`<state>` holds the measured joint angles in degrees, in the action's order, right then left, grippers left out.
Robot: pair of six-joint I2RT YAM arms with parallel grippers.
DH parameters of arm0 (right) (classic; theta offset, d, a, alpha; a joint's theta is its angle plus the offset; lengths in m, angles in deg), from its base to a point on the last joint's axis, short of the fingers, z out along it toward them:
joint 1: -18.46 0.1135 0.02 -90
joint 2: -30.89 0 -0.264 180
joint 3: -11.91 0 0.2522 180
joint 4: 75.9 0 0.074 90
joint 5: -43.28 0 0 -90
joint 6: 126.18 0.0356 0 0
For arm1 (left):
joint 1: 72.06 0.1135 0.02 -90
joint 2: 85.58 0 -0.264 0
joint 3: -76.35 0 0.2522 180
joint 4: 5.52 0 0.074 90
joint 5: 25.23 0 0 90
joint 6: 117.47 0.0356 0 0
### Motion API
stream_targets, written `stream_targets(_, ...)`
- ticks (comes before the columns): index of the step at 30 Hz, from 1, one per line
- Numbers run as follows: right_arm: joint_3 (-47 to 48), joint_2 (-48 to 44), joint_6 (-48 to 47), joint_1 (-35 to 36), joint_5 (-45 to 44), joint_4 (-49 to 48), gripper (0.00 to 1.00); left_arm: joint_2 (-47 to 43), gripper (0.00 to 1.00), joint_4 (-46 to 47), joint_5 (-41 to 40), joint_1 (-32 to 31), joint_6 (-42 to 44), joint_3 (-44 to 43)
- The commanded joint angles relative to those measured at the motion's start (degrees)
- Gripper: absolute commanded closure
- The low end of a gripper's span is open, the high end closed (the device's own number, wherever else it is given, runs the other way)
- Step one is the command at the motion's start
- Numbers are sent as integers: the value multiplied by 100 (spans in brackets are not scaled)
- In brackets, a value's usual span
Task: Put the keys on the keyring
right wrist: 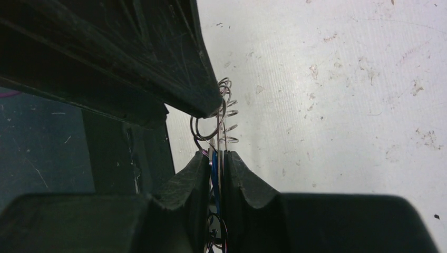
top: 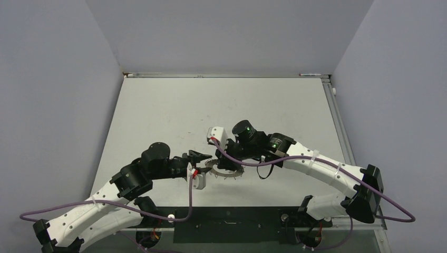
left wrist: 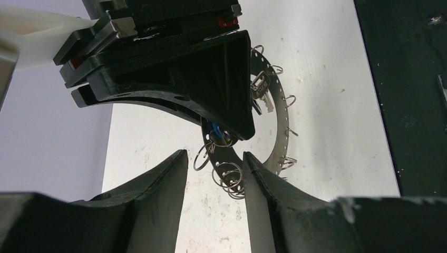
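The keyring (top: 227,171) is a flat grey ring with wire loops round its rim, held well above the table between the two arms. My right gripper (right wrist: 216,155) is shut on its band (right wrist: 219,132), seen edge-on, with the blue-headed key (right wrist: 214,167) pinched against it. In the left wrist view the blue key (left wrist: 216,129) peeks out under the right gripper (left wrist: 232,132), and a silver key (left wrist: 262,88) hangs on the keyring (left wrist: 279,124). My left gripper (left wrist: 213,158) is open, with wire loops (left wrist: 230,176) lying in the gap close to its right finger (left wrist: 263,184).
A white table (top: 168,110) is walled in grey on three sides, with a metal rail along its right edge (top: 337,121). A black base strip (top: 232,216) runs along the near edge. Purple cables (top: 248,162) trail off both wrists near the ring.
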<state>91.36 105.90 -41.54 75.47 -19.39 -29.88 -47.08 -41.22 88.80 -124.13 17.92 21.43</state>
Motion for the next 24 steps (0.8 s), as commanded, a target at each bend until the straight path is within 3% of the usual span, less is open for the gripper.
stream_targets(1, 348, 34, -97, 115, -65, -52, 95, 67, 61, 39, -157, -72, 141, -230)
stream_targets(8, 379, 130, -158, 213, -82, 12, 95, 206, 66, -39, -254, -126, 234, -306)
stream_targets(16, 381, 102, -203, 219, -107, 79, 95, 218, 83, -137, -269, -173, 317, -290)
stream_targets(24, 400, 114, -220, 248, -99, 87, 95, 285, 84, -173, -85, -206, 345, -274)
